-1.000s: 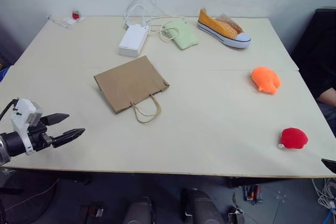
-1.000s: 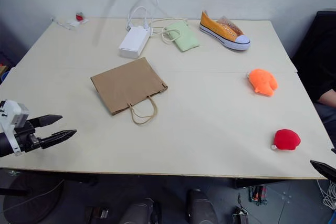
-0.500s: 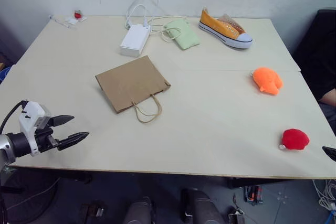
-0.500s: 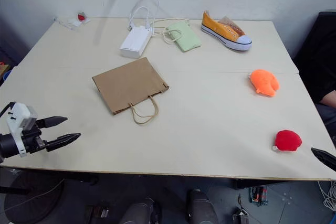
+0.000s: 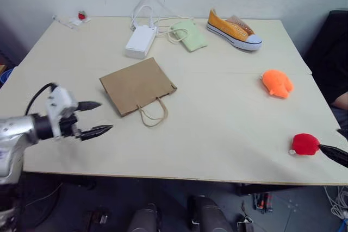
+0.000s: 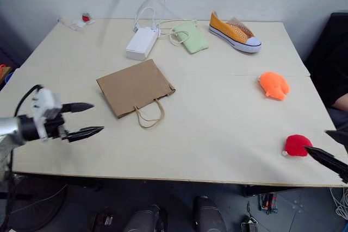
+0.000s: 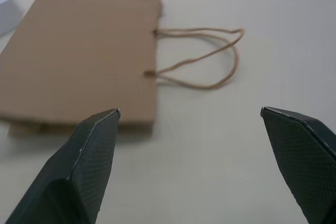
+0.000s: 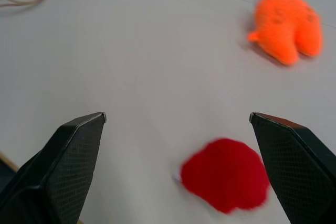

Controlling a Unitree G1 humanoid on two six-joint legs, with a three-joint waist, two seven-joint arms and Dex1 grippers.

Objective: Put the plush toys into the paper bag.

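Lying flat on the table (image 5: pixel 217 134), the paper bag (image 5: pixel 136 85) has its mouth and cord handles (image 5: pixel 153 113) facing the near edge, and neither plush toy is inside it. The orange toy (image 5: pixel 276 83) sits far to the right, well apart from the bag, and the red toy (image 5: pixel 305 143) lies near the table's front right corner.

The left hand (image 5: pixel 93 118) hangs spread and empty just beside the bag's near left side, fingers pointing toward the handles. The right hand (image 8: pixel 173 124) is also spread and empty, with the red toy between and just ahead of its fingers.

The main risk is the bag itself: it is collapsed flat, so a toy pushed at its mouth would likely slide the bag across the table instead of going in. The left hand probably has to lift a handle or the upper sheet first, and the thin cord could slip from its fingers. On the right, the red toy sits close to the edge; a closing pinch that lands off-centre could nudge it off the table. A sneaker (image 5: pixel 234 28), a green pouch (image 5: pixel 186 35) and a white adapter (image 5: pixel 140 41) lie at the far side.
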